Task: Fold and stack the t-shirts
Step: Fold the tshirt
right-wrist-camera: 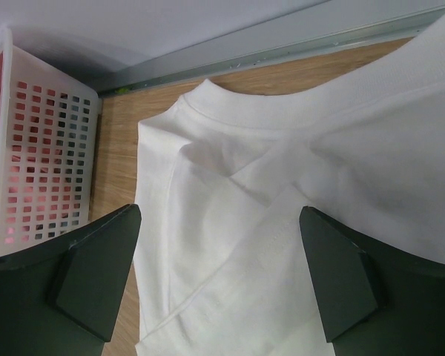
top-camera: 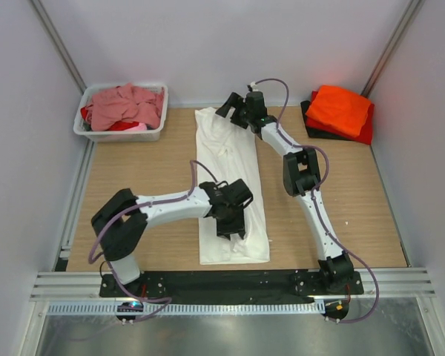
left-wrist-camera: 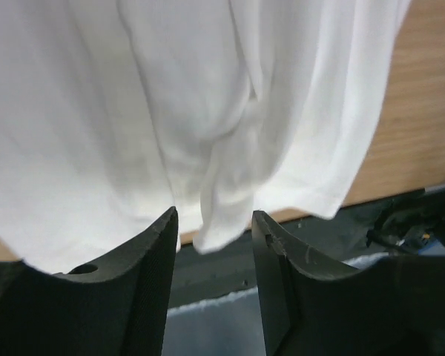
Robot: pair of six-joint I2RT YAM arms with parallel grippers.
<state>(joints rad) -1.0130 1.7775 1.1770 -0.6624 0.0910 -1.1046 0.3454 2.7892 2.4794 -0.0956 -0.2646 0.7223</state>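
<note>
Part-open left hand (left-wrist-camera: 213,222) and open right hand (right-wrist-camera: 219,215) hang over a white t-shirt (top-camera: 233,159) folded into a strip, with the stacked shirts (top-camera: 340,110) done and the unfolded shirts (top-camera: 122,105) waiting in the tub (top-camera: 85,129).

Under the left gripper (left-wrist-camera: 213,222) the white t-shirt (left-wrist-camera: 208,111) is lying as soft, matt cloth, creasing in smooth folds. That gripper's fingers (left-wrist-camera: 141,282) are looking like matt black plastic, faintly scuffed. To its right the table (left-wrist-camera: 423,111) is showing smooth wood grain with a dull sheen. Left of the right gripper (right-wrist-camera: 221,222) the tub (right-wrist-camera: 44,148) is showing as white perforated plastic, slightly glossy. Ahead of that gripper a rail (right-wrist-camera: 319,41) is looking like dull grey metal.
</note>
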